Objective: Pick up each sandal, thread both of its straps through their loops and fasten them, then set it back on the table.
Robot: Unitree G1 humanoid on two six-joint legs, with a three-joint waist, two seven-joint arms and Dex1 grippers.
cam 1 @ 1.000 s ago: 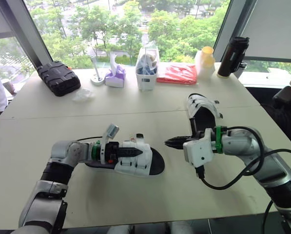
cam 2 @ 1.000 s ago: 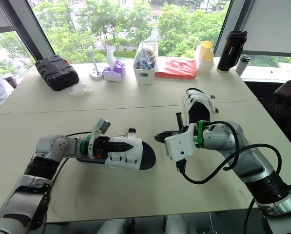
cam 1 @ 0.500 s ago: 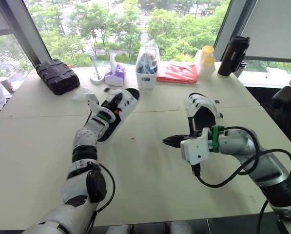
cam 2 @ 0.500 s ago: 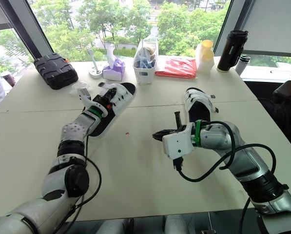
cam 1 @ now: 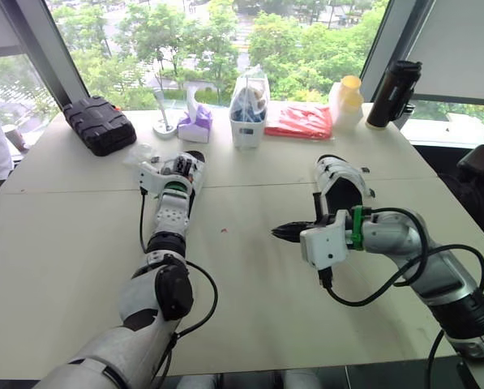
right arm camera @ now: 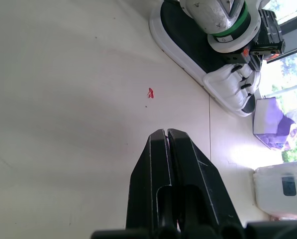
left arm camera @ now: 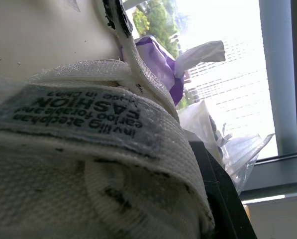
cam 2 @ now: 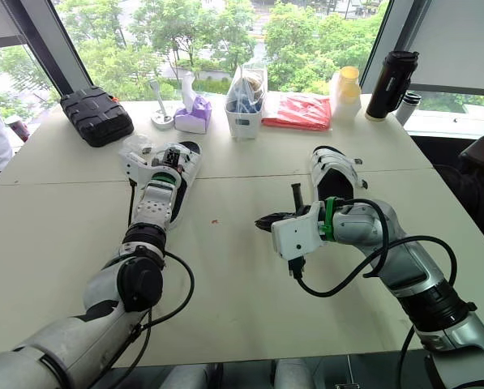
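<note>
L gripper: out at far-left of table, clamped on a strap of left sandal. Judged from L wrist view: labelled webbing tight vs one black finger. Left sandal: flat on table, long axis near-to-far, strapped end far, toward purple tissue pack.

R gripper: mid-table, pinched fully closed, nothing in it, tips pointing left.

Right sandal: on table just far of R wrist, long axis also near-to-far. Touching the arm or not: can't tell. Straps fastened or not: can't tell.

Key relation: right sandal far-right of R tips, i.e. behind them, so pointing away from it. Prob. needs pull-back + turn before any grasp there. R arm clearly nearer to it; L gripper well apart, across table.

Views: head views good for right sandal vs R arm, but L arm covers much of left sandal. R wrist view looks the other way: black footbed + white straps of left sandal under L wrist, and a small red speck on bare table betw. the two grippers.
</note>
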